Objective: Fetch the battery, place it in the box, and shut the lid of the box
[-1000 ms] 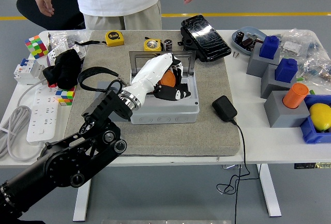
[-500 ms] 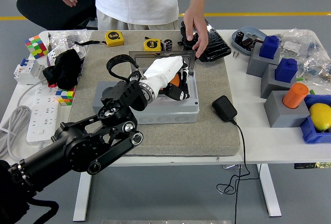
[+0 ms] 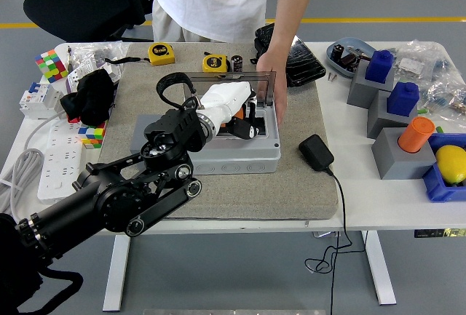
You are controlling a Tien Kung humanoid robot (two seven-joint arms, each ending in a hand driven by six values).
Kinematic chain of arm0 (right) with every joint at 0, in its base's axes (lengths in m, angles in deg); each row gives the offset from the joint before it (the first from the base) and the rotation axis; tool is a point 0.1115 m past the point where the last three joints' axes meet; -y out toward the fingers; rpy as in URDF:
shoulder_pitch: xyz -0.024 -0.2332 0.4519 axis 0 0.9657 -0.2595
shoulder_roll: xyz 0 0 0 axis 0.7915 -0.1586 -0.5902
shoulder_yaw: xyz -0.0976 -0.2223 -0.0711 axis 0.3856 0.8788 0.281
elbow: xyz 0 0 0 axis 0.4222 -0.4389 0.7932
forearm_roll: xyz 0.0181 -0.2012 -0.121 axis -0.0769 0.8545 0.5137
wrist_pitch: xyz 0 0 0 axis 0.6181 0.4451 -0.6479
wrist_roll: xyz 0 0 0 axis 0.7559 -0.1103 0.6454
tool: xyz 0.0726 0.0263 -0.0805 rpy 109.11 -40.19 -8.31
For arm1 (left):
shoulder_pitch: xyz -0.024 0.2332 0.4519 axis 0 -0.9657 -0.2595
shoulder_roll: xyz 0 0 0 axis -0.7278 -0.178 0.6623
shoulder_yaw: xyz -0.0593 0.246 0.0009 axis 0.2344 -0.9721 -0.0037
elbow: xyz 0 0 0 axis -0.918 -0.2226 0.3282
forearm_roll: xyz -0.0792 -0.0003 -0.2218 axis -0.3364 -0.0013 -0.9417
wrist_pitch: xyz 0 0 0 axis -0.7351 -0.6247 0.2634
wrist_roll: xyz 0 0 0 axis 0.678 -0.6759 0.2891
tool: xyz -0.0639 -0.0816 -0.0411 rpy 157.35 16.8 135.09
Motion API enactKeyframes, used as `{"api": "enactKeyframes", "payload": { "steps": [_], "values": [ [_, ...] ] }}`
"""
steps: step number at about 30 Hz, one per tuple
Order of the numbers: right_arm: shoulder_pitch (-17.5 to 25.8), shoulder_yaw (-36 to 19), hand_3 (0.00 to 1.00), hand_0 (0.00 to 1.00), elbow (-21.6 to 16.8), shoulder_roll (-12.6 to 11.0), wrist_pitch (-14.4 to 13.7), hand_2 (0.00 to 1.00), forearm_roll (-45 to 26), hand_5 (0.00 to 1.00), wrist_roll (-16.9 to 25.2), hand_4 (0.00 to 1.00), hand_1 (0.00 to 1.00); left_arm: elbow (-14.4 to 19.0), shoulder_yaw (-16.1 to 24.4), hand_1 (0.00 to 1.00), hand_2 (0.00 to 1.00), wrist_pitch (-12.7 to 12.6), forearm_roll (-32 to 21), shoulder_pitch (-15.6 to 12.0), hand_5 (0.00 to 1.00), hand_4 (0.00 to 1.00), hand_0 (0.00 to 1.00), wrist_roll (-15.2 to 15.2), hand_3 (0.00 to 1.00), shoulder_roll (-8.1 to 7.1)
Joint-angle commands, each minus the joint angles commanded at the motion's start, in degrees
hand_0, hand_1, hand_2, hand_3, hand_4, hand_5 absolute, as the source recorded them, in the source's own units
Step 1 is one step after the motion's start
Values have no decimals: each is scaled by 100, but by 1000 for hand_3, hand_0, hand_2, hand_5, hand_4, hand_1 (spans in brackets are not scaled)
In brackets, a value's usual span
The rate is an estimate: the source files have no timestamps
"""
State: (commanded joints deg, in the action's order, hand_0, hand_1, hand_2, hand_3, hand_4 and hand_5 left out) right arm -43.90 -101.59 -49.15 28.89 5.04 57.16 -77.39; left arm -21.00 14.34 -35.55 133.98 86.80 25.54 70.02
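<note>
Battery [image 3: 239,113], seen only as an orange patch, sat inside the grey box [image 3: 240,156] on the felt mat [image 3: 306,184], partly covered by the robot's left hand [image 3: 237,111]. That hand, white-shelled with dark fingers [image 3: 245,130], reached down into the open box from the left on its black arm [image 3: 138,198]; the fingers were curled over the orange piece, though whether they actually gripped it could not be made out. The box's clear lid [image 3: 226,82] stood open, raised behind the opening, hinged at the far side. A person [image 3: 218,2] in a white shirt stood at the far edge of the table [image 3: 378,206], and one of the person's hands [image 3: 271,82] rested at the right end of the lid, touching its rim. Behind the box lay two yellow tape measures [image 3: 162,54] and a black glossy case [image 3: 295,57]. A black charger [image 3: 316,152] with its cable lay on the mat just right of the box. At the right side of the table stood grey blocks [image 3: 386,111] carrying blue and orange pieces, and a yellow lemon-like object [image 3: 451,164] lay in a blue tray. At the left were a white power strip [image 3: 58,158], two colour cubes and a black cloth [image 3: 91,97]. The robot's right arm did not appear.
</note>
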Motion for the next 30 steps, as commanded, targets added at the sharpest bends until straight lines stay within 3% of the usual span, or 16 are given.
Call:
{"api": "enactKeyframes", "payload": {
  "steps": [7,10,11,16,17,22,30],
  "values": [
    [-18,-4,570,577,-12,-5,-4,665,27,496,3,972,630,-121,41,53,113,-110,-9,66,181,811,97,139,301,0],
    [-19,-30,570,577,-24,-6,-5,665,63,496,6,972,630,-141,25,53,113,-241,-133,78,181,811,97,347,301,0],
    [-18,-33,569,577,-24,-5,-5,664,66,496,5,972,629,-142,22,309,266,-290,-178,76,382,938,222,421,388,0],
    [-12,-21,569,577,-26,-3,-3,664,66,496,3,972,629,-143,17,309,266,-549,-439,52,382,938,222,824,388,0],
    [-13,-18,568,577,-26,-4,-3,665,65,495,4,972,629,-142,14,401,338,-595,-477,51,442,967,257,898,437,0],
    [-27,-33,568,577,-32,-4,-3,665,78,495,9,972,629,-151,-22,401,338,-720,-593,57,442,967,257,1179,437,0],
    [-26,-24,569,577,-32,-8,2,664,77,495,7,971,629,-212,-75,440,354,-731,-519,42,451,971,277,1235,447,0]
  ]
}}
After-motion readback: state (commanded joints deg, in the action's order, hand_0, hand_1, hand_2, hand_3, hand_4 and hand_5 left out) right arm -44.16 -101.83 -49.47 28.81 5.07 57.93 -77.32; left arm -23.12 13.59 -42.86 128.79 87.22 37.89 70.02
